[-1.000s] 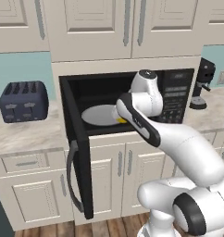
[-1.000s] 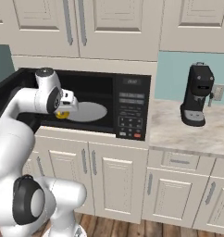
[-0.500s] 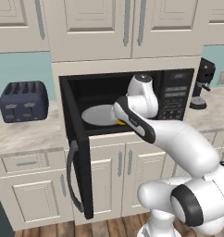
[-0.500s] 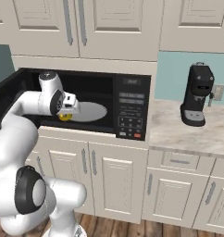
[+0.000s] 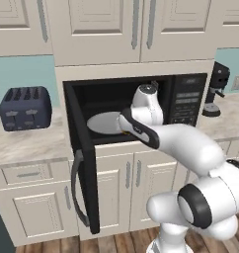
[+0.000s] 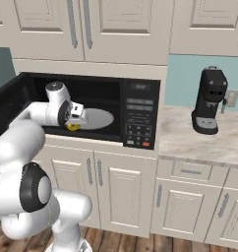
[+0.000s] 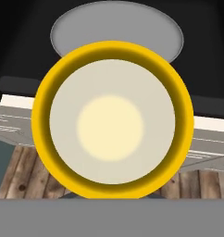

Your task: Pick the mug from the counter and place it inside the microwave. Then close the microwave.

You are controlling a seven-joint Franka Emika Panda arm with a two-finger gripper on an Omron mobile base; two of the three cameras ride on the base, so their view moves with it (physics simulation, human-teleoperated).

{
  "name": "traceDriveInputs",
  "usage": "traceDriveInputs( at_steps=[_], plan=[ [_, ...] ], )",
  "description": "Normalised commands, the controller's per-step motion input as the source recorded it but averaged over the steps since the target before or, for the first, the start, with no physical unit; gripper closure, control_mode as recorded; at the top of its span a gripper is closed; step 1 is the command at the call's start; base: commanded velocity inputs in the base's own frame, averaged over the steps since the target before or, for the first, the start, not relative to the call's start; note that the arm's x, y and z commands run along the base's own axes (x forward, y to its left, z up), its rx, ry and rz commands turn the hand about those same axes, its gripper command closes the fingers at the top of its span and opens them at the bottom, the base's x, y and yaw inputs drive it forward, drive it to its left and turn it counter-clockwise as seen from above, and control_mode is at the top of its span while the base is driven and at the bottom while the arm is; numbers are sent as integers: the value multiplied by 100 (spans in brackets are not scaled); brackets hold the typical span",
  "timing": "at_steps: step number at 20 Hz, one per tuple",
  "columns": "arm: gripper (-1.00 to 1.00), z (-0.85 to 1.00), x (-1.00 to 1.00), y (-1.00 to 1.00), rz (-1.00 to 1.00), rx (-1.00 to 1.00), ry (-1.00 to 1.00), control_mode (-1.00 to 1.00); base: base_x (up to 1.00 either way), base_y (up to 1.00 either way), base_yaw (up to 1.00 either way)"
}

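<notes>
- Hand view: mug (image 7: 111, 120) hangs rim-up in the closed claw (image 6: 73, 119), at the microwave (image 6: 91, 110) mouth, short of the plate (image 6: 99, 118).
- Likely light, rigid and smooth; rim grip could slip if tilted.

One mug (image 7: 113, 120), one microwave (image 6: 138, 114), one toaster (image 5: 25, 107), one coffee machine (image 6: 209, 101), one round plate (image 6: 96, 118)

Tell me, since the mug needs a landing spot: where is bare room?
The white plate inside the microwave lies bare. Free counter runs in front of the toaster and left of the coffee machine. The microwave's mouth is crowded: the pincer holds the mug there.
</notes>
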Motion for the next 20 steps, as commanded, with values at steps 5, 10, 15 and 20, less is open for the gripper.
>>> traceDriveInputs(
  at_steps=[5,10,15,20],
  plan=[
    [100,-4,22,3,-1,0,0,-100,0,0,0],
    [100,0,25,9,0,0,0,-100,0,0,0],
    [100,-4,39,9,0,0,0,-100,0,0,0],
    [100,-1,36,6,0,0,0,-100,0,0,0]
  ],
)
